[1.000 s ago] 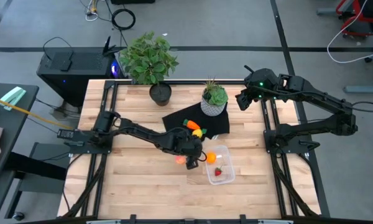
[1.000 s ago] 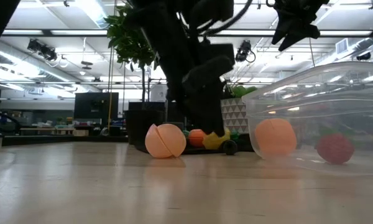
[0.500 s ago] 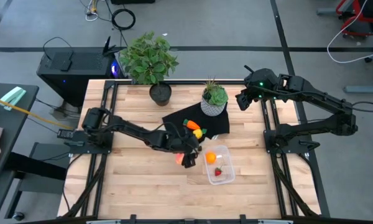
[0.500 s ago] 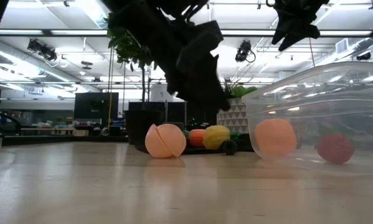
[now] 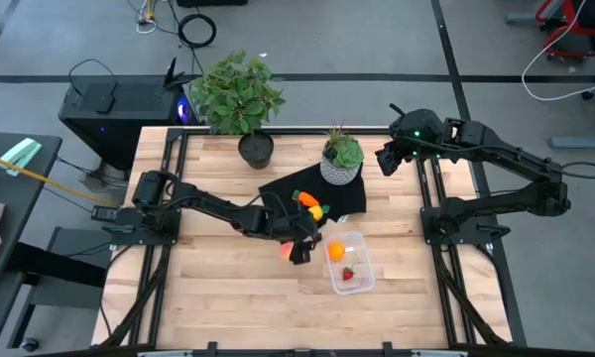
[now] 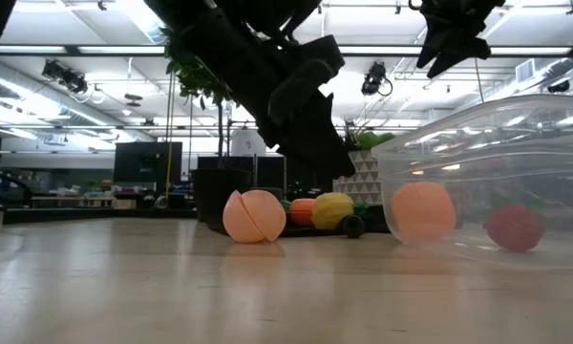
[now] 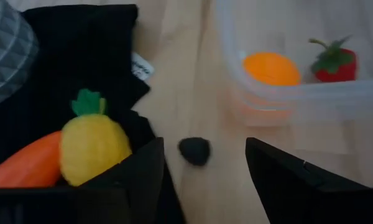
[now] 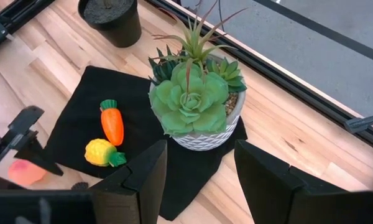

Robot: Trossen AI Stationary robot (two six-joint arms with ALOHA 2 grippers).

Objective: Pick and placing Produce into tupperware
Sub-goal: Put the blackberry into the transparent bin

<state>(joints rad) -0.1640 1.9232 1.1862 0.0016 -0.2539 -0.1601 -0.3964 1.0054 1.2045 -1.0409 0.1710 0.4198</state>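
The clear tupperware sits on the wood and holds the orange ball and the red strawberry. A pinkish-red ball rests on the table to its left. The orange carrot and the yellow piece lie on the black mat. My left gripper hovers open above the table between the pinkish ball and the tupperware, tilted down; in its wrist view the yellow piece is just ahead. My right gripper waits open, high over the far right corner.
A black mat carries a succulent in a patterned pot. A leafy plant in a dark pot stands at the far edge. A small black lump lies on the wood between the mat and the tupperware.
My left gripper has risen from table level beside the pinkish-red ball and drawn slightly toward the table's left, tipping to a slant. The yellow piece, partly hidden behind it before, now shows whole. The pinkish-red ball has stayed put.
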